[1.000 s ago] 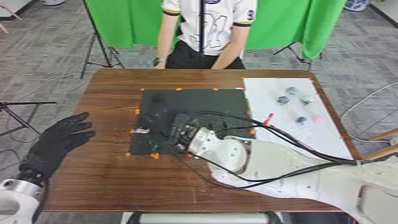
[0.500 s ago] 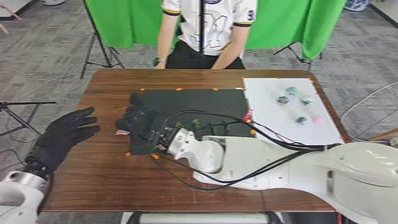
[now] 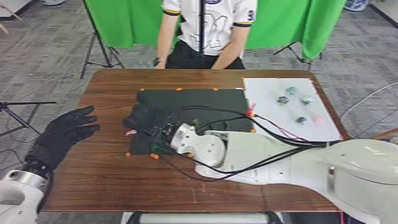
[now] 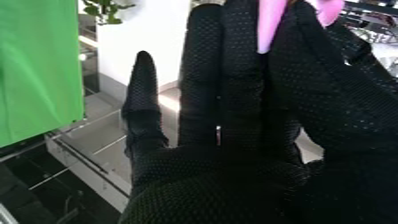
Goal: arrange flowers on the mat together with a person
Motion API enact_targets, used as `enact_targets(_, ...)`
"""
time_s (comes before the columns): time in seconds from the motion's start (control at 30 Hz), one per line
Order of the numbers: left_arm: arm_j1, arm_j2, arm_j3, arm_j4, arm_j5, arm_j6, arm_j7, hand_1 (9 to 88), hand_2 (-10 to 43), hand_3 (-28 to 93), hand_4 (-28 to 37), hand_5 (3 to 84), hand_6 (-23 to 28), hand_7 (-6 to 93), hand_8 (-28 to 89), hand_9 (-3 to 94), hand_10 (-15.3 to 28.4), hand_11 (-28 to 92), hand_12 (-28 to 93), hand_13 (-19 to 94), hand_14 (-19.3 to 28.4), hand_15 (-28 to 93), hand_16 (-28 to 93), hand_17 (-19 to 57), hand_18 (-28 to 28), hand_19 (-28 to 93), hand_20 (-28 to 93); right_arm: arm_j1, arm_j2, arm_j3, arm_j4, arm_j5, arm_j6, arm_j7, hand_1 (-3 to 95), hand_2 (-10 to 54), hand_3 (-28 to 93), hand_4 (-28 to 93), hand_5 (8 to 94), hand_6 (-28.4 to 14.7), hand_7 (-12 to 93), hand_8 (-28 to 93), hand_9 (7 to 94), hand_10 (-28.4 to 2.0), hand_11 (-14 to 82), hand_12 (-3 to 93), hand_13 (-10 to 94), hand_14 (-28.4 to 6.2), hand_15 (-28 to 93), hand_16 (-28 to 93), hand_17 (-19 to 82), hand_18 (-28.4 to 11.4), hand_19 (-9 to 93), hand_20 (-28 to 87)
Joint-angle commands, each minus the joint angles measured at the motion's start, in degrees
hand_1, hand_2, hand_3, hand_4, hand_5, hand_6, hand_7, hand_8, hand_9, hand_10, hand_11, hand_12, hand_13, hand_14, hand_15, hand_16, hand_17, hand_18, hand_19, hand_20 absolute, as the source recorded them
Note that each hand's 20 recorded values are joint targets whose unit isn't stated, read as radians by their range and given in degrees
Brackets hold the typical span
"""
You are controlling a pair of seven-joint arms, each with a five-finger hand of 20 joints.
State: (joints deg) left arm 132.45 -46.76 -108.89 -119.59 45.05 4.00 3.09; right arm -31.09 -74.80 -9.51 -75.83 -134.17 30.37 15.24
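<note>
Toward ten o'clock, the right hand [image 3: 142,117] had been moved; a pink flower [image 4: 270,25] was pinched at the mat's [image 3: 222,100] nine-o'clock edge. Wide-fingered, the left hand [image 3: 62,136] was held over the table's [image 3: 89,190] nine-o'clock edge.

Dark mat [image 3: 222,100]: flat | blue-green flowers [image 3: 301,120]: on white sheet [image 3: 265,90] | pink petals [image 4: 270,25]: in right hand [image 3: 142,117]

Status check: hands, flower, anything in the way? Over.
Right hand pinching pink flower, at left edge of dark mat. Left hand open, left of mat. Black cables crossing above mat.
</note>
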Motion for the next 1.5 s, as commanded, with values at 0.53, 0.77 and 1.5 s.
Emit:
enact_targets(0.53, 1.2, -0.61, -0.24, -0.14, 0.59, -0.41, -1.03, 26.8, -2.0, 69, -25.0, 32.5, 2.8, 23.4, -12, 29.8, 11.7, 28, 17, 28, 14.5, 40, -2, -6.3, 20.2, 50, 9, -0.1, 1.5, 4.1, -3.6, -0.7, -6.3, 0.5, 32.4, -9.5, 83, -28, 56.5, 6.1, 47, -5, 61.6, -6.2, 38.9, 27.2, 48, -2.9, 50, 24, 8, -16.8, 47, 30)
enact_targets(0.77, 1.7, -0.65, -0.43, -0.35, 0.63, -0.52, -0.93, 26.8, -2.0, 69, -25.0, 32.5, 2.8, 23.2, -12, 29.7, 11.6, 28, 17, 28, 14.5, 40, -2, -6.3, 20.2, 50, 9, -0.8, 1.7, 4.7, -3.9, -1.1, -6.8, 0.1, 30.2, -9.5, 85, -28, 56.8, 6.2, 45, -7, 60.9, -6.2, 38.6, 26.0, 47, -3.2, 50, 24, 8, -17.0, 46, 29)
enact_targets(1.5, 4.2, -3.76, -0.53, -3.32, 0.81, 1.55, 2.54, 26.8, -2.2, 69, -25.0, 32.6, 2.8, 23.4, -12, 29.1, 11.6, 28, 17, 26, 13.8, 36, -3, -6.0, 19.9, 49, 8, -39.7, 17.7, 66.5, -23.4, 37.2, -29.9, -21.5, 23.1, 2.0, 86, -28, 35.0, -2.9, 29, -15, 34.1, -12.0, 17.3, 22.9, 30, -8.6, 37, 18, 10, -16.6, 50, 27)
